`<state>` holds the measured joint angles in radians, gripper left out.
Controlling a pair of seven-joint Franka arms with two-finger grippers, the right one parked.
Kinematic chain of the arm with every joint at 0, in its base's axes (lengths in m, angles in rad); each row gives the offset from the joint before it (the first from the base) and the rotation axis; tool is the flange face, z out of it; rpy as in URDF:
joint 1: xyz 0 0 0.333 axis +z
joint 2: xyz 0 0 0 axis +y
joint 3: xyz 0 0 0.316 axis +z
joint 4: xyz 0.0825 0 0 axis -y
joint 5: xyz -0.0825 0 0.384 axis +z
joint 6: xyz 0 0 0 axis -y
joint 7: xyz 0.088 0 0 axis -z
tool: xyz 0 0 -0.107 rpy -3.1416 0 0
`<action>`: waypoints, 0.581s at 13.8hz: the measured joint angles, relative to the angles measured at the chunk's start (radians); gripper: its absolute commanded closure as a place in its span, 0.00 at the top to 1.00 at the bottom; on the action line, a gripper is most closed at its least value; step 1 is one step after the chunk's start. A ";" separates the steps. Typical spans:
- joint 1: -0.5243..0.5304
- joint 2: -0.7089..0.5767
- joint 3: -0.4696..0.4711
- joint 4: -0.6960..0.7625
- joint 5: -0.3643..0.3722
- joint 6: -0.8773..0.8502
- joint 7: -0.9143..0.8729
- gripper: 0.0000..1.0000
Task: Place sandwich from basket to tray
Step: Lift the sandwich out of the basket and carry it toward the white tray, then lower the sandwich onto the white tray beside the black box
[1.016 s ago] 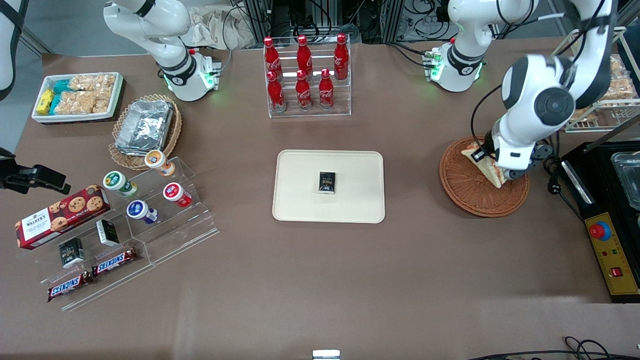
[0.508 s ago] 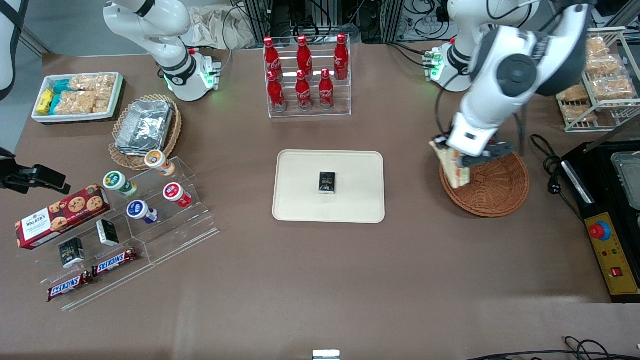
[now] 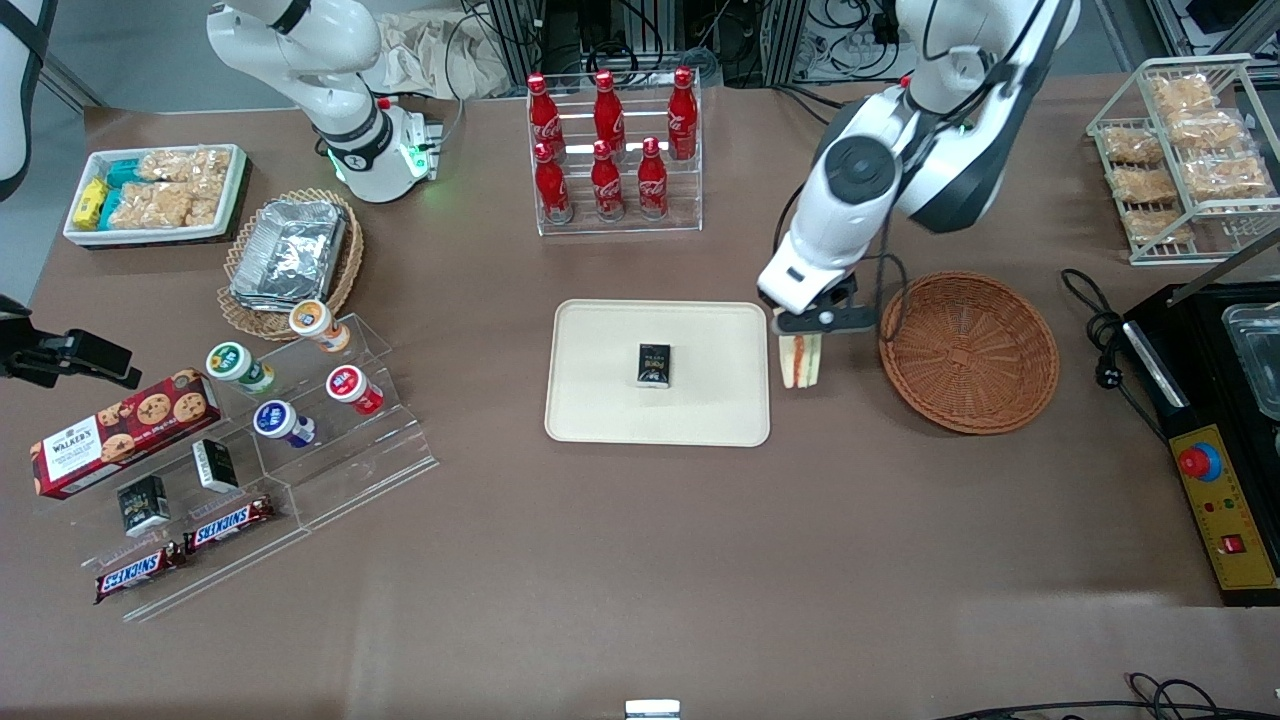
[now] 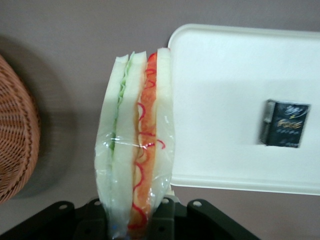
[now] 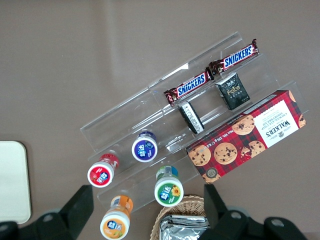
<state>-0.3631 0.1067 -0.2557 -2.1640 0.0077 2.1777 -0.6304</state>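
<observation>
My left gripper (image 3: 800, 335) is shut on the plastic-wrapped sandwich (image 3: 799, 361), which hangs in the air between the cream tray (image 3: 600, 420) and the reddish-brown basket (image 3: 968, 352). The wrist view shows the sandwich (image 4: 136, 145) with its cut edge of white bread and pink and orange filling, clamped between the black fingers (image 4: 165, 217) of the gripper (image 4: 131, 220). It hangs well above the table beside the tray's rim (image 4: 210, 180). Nothing lies in the basket (image 4: 15, 135).
A small black box (image 3: 655, 364) lies in the middle of the tray. A rack of red cola bottles (image 3: 610, 150) stands farther from the camera than the tray. A black machine with a red button (image 3: 1210, 460) sits at the working arm's end, near a wire rack of snacks (image 3: 1180, 150).
The gripper has lifted the sandwich out of the basket and carried it toward the tray, now hanging just beside the tray's edge. The basket is left with nothing in it.
</observation>
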 measured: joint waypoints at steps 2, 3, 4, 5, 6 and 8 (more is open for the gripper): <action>-0.004 0.056 0.000 0.000 0.019 0.034 0.004 0.00; -0.004 0.080 0.000 -0.001 0.022 0.066 0.006 0.00; -0.005 0.102 -0.001 -0.003 0.025 0.108 0.010 0.00; -0.005 0.122 -0.006 -0.004 0.028 0.142 0.014 0.00; -0.006 0.140 -0.016 -0.005 0.029 0.161 0.015 0.00; -0.009 0.173 -0.029 -0.006 0.030 0.195 0.015 0.00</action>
<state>-0.3722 0.2794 -0.2847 -2.1696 0.0377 2.3727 -0.6153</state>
